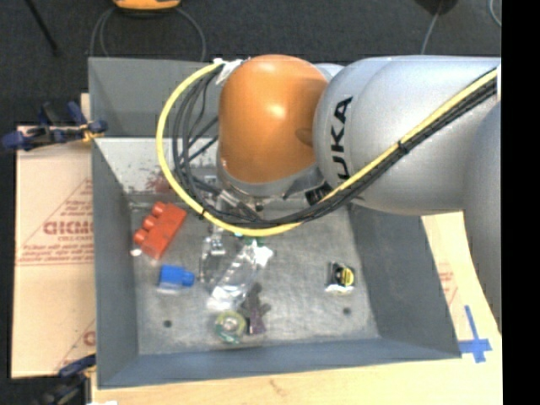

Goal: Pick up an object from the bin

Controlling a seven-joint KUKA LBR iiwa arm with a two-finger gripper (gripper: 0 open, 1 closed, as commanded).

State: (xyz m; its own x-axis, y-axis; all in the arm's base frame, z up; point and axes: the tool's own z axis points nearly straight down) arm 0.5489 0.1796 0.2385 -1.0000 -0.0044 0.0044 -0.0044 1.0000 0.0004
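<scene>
My gripper [216, 245] reaches down under the orange dome to the middle of the bin floor. Its tip is at the upper left edge of a crumpled clear plastic piece [234, 273]. A small blue block [175, 277] lies just left of it. An orange-red studded brick [159, 229] sits further up and left. Below the plastic lie a dark purple figure [254, 310] and a round greenish thing [226, 325].
A small black and yellow tape measure [340, 278] lies alone on the right part of the floor. The arm and its dome cover the upper middle of the bin, with looped cables hanging around the wrist.
</scene>
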